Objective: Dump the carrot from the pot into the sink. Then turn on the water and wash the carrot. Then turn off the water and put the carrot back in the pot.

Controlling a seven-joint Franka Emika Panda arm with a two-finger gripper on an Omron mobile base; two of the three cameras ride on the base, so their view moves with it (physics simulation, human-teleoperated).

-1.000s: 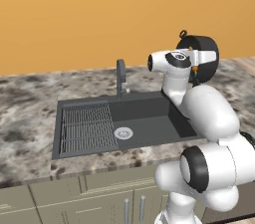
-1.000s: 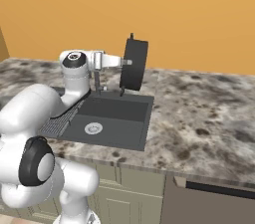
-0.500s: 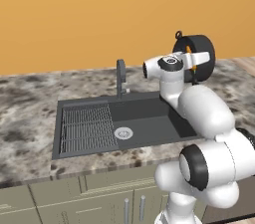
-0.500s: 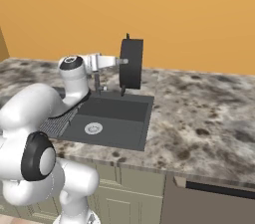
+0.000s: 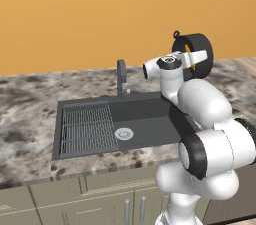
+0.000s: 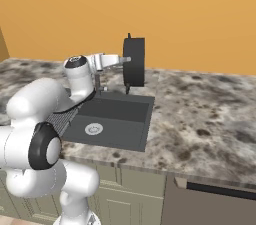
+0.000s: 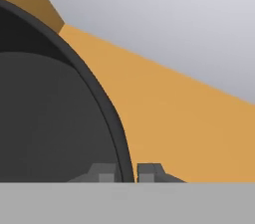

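The dark pot hangs in the air tipped onto its side, above the counter just right of the sink. My gripper is shut on the pot's rim. In the hand view the rim runs between my two fingertips, and the gripper pinches it. A thin orange sliver that looks like the carrot shows at the pot's mouth beside my hand. In the right base view the pot is seen edge-on, over the sink's far right corner.
A dark faucet stands behind the basin. A wire rack fills the sink's left half, with the round silver drain beside it. Speckled stone counter stretches to the right. An orange wall runs behind.
The arm has drawn the tipped pot slightly left, toward the sink. The grip on the rim is unchanged.
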